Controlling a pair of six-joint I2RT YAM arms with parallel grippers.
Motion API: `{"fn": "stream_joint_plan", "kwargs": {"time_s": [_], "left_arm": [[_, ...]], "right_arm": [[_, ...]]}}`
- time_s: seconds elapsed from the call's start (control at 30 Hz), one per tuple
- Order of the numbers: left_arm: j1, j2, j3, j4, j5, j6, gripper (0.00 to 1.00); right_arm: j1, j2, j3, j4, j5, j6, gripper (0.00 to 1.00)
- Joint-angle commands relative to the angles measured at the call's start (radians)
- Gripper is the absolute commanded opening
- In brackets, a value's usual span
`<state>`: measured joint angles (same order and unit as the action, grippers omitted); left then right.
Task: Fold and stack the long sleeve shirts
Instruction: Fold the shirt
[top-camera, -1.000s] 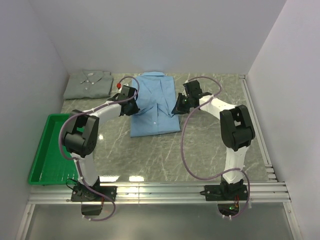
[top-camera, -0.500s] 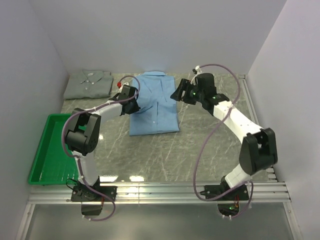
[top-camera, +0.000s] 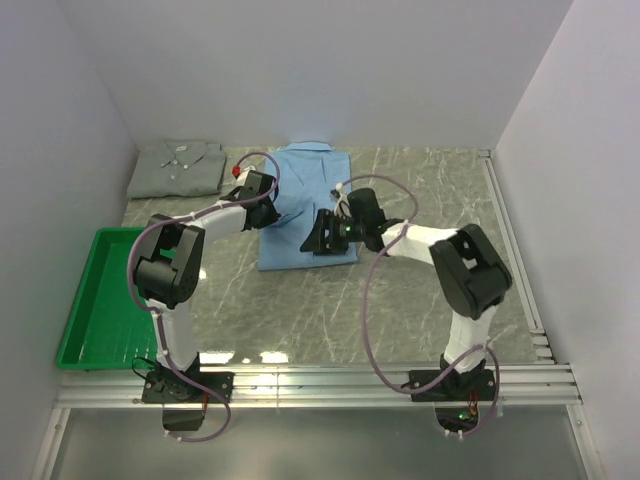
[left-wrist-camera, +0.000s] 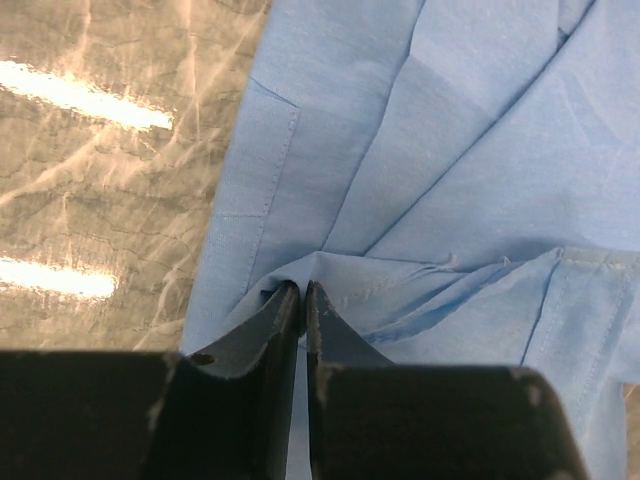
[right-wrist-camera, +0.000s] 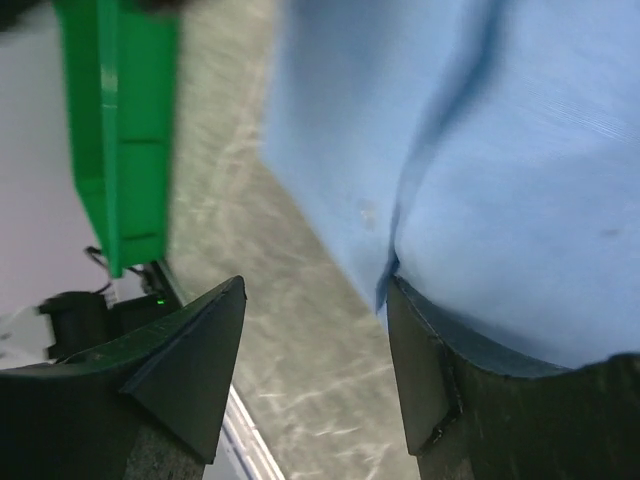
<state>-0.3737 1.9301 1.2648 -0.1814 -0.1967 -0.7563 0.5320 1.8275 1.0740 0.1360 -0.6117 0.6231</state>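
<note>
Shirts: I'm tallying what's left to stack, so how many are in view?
2. The light blue shirt lies in the middle, partly folded; the grey-green shirt sits folded at the far left. No others show, though one could lie hidden beneath these.

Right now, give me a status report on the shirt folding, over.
Left gripper shut on blue shirt, left edge. Right gripper open at its near edge. Grey shirt folded, far left corner. Tray left, apart.

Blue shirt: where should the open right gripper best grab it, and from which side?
On the blue shirt, probably the near right hem corner, from the right: the cloth lies flat, and only its free edge lets a finger slip under. The left gripper already pinches the left edge.
</note>
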Motion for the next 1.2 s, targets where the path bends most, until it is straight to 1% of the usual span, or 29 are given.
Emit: {"fn": "stream_joint_plan", "kwargs": {"time_s": [0.0, 0.03, 0.13, 0.23, 0.27, 0.33, 0.4, 0.43, 0.47, 0.5, 0.57, 0.67, 0.73, 0.77, 0.83, 0.87, 0.93, 1.03, 1.07, 1.13, 1.17], "left_arm": [[0.001, 0.010, 0.036, 0.020, -0.041, -0.034, 0.14], [0.001, 0.013, 0.045, 0.019, -0.044, -0.035, 0.14], [0.001, 0.027, 0.061, 0.007, -0.064, -0.043, 0.15], [0.004, 0.017, 0.059, 0.002, -0.090, -0.073, 0.20], [0.005, 0.000, 0.054, 0.002, -0.095, -0.081, 0.26], [0.009, -0.026, 0.041, 0.007, -0.099, -0.098, 0.35], [0.009, -0.081, 0.030, 0.005, -0.104, -0.109, 0.56], [0.007, -0.103, 0.022, -0.001, -0.104, -0.118, 0.63], [0.009, -0.150, 0.018, -0.006, -0.106, -0.121, 0.75], [0.007, -0.176, 0.013, -0.009, -0.104, -0.126, 0.79], [0.006, -0.250, -0.013, -0.021, -0.101, -0.147, 0.84], [0.001, -0.343, -0.070, -0.030, -0.075, -0.166, 0.83], [-0.010, -0.387, -0.131, -0.023, -0.041, -0.169, 0.81], [-0.014, -0.420, -0.151, -0.014, -0.026, -0.164, 0.79], [-0.033, -0.444, -0.203, -0.010, 0.006, -0.160, 0.75], [-0.039, -0.459, -0.218, -0.003, 0.019, -0.156, 0.72], [-0.057, -0.465, -0.258, 0.017, 0.045, -0.147, 0.68], [-0.070, -0.454, -0.297, 0.060, 0.075, -0.141, 0.59], [-0.070, -0.438, -0.304, 0.065, 0.104, -0.143, 0.54], [-0.068, -0.418, -0.329, 0.072, 0.105, -0.162, 0.50], [-0.068, -0.399, -0.340, 0.074, 0.097, -0.176, 0.45]], "right_arm": [[-0.012, 0.088, -0.022, 0.157, -0.066, 0.040, 0.65], [-0.013, 0.129, -0.026, 0.166, -0.071, 0.043, 0.65], [-0.029, 0.180, -0.029, 0.188, -0.080, 0.043, 0.65], [-0.043, 0.226, -0.023, 0.179, -0.098, 0.023, 0.62], [-0.046, 0.230, -0.025, 0.178, -0.100, 0.021, 0.61], [-0.052, 0.230, -0.026, 0.180, -0.109, 0.018, 0.61], [-0.052, 0.219, -0.023, 0.165, -0.108, 0.009, 0.61], [-0.052, 0.199, -0.017, 0.153, -0.100, -0.005, 0.61], [-0.053, 0.187, -0.014, 0.134, -0.097, -0.010, 0.61], [-0.050, 0.173, -0.011, 0.123, -0.095, -0.014, 0.61], [-0.052, 0.121, 0.003, 0.097, -0.082, -0.036, 0.61], [-0.053, 0.064, 0.049, -0.022, -0.074, -0.082, 0.63], [-0.052, 0.026, 0.072, -0.055, -0.077, -0.108, 0.63], [-0.053, 0.012, 0.076, -0.079, -0.083, -0.112, 0.63], [-0.061, -0.023, 0.070, -0.082, -0.083, -0.105, 0.63], [-0.063, -0.036, 0.067, -0.076, -0.086, -0.102, 0.63], [-0.075, -0.062, 0.049, -0.067, -0.092, -0.091, 0.62], [-0.092, -0.074, 0.020, -0.049, -0.088, -0.077, 0.59], [-0.099, -0.073, 0.012, -0.044, -0.089, -0.076, 0.58], [-0.125, -0.062, -0.026, -0.024, -0.092, -0.060, 0.54], [-0.135, -0.057, -0.043, 0.005, -0.094, -0.054, 0.50]]}}
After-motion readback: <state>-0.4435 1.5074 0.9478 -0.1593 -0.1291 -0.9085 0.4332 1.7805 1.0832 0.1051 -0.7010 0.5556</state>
